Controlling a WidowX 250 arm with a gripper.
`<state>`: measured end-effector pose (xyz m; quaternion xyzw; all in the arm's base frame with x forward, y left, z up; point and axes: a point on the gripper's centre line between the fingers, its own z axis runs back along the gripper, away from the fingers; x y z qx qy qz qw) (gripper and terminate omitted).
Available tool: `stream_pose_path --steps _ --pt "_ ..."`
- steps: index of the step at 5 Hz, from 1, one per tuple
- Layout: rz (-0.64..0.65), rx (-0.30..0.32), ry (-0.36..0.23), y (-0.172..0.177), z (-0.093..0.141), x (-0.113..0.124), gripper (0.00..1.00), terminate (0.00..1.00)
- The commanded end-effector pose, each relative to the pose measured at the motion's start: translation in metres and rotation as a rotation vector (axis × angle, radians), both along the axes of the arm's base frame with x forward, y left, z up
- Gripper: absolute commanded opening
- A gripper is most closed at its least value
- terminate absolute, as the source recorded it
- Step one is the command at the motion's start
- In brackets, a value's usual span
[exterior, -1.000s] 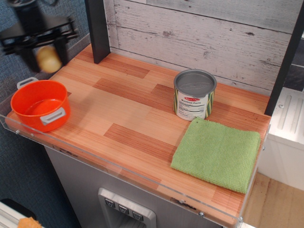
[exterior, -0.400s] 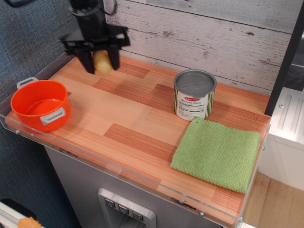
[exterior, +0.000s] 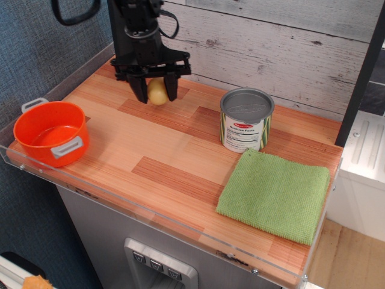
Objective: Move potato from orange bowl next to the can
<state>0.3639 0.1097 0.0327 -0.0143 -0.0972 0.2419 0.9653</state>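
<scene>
At the far left of the wood-grain tabletop, close to the front edge, stood the round bright orange plastic bowl with its two small grey-white side handles; its inside showed only orange. To the right of it and further back, the black robot gripper hung from above over the rear part of the tabletop, near the grey plank wall. Its two dark fingers were clenched on the small, smooth, pale yellow-tan potato, one on each side, so that the potato showed between them. Whether the potato touched the wood beneath could not be told. The potato was well apart from the bowl and lay to the left of the can, with a stretch of bare wood between them. Further right stood the short silver metal can, upright, with a ridged flat lid and a white-and-green label bearing a red logo. Just in front of the can and to its right lay a square green cloth, flat on the tabletop, its near corner about touching the can's base.
</scene>
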Motion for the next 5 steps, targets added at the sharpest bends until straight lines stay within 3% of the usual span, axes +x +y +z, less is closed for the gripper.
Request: stream_pose_path --steps 1,3,4,5 --pt "0.000 0.004 -0.050 0.0009 0.0101 0.0121 0.00 0.00" --pt "0.010 0.007 -0.065 0.0006 0.0071 0.0132 0.00 0.00" --pt "0.040 -0.005 -0.058 0.0038 0.0087 0.0123 1.00 0.00" --pt "0.046 -0.002 -0.045 0.0053 0.0067 0.0127 1.00 0.00"
